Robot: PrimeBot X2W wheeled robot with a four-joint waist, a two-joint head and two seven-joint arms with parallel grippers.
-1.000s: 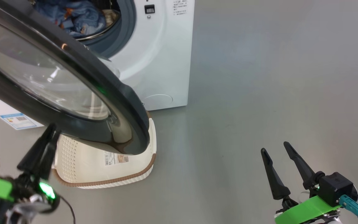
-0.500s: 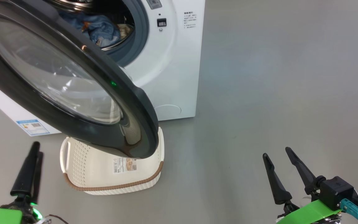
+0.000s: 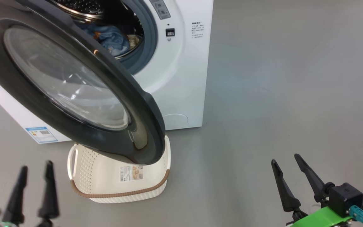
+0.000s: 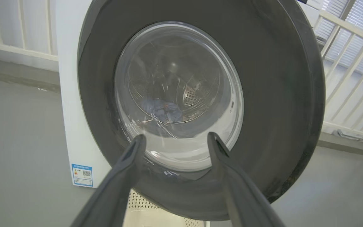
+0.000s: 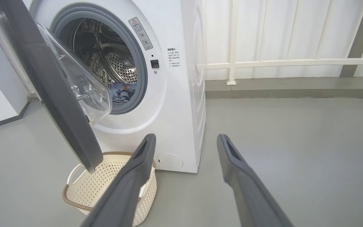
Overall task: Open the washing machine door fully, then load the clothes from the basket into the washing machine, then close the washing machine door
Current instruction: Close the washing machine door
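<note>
Bare grey floor (image 3: 279, 78) throughout, with a white railing (image 5: 279, 63) along the back wall; no counter is involved, and everything stands on the floor. The washing machine (image 3: 181, 72) stands ahead and to the left of the right jaws. Its door (image 3: 137, 104) is swung out at an angle and hangs directly in front of the left jaws, with the glass window facing them. Left jaws: spread wide, grasping nothing, and in the head view clear of the door. Right jaws: likewise spread and empty, held low and well apart from the machine, off to its right. The clothes (image 3: 112, 36) lie inside the drum (image 5: 118, 63), a blue heap at its bottom, seen past the door's edge and, from the left jaws, through the glass. The basket (image 3: 106, 176) sits on the floor at the foot of the machine, under the lower edge of the door, beyond and to the right of the left jaws and to the left of the right jaws. What shows of its inside is bare perforated plastic with the label sticker; no fabric is seen in it, though the door hides part. Assessment: opening is done and loading appears complete. Outstanding: closing the door, which stands well off its latch. The left jaws are the better placed to push it shut.
</note>
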